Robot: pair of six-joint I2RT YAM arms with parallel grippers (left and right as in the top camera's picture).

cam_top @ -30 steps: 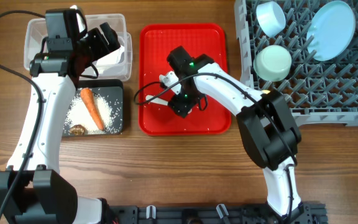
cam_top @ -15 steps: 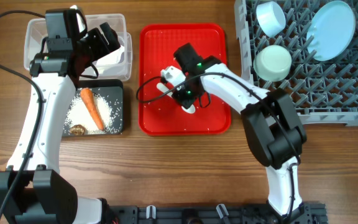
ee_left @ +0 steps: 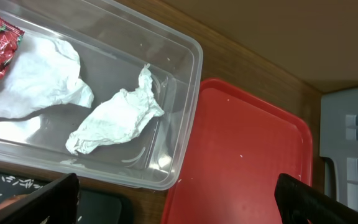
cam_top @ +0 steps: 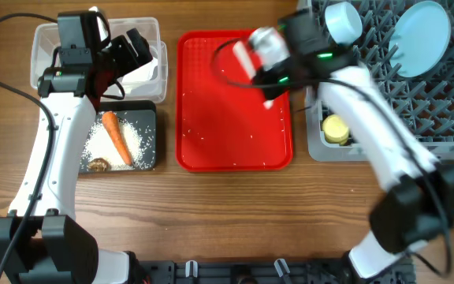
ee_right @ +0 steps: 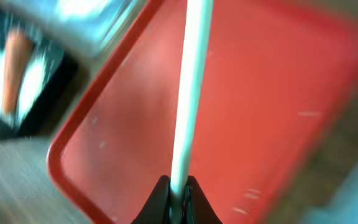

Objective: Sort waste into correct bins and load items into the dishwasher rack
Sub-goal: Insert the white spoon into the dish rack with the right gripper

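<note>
White spoon (ee_right: 188,93) is pinched partway along in the right gripper (ee_right: 178,186), jaws shut tight on it, above the red tray (cam_top: 227,118) beside the rack (cam_top: 416,110). Loading step, I'd say; next it needs lowering between pegs. Left gripper (ee_left: 179,199) hangs wide open and empty over the tub (ee_left: 188,74).

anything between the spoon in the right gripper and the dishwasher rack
Nothing visible does. The right gripper holds the white spoon over the red tray, and the dishwasher rack sits right beside it. A yellow cup and a pale bowl occupy the rack's near edge.
</note>
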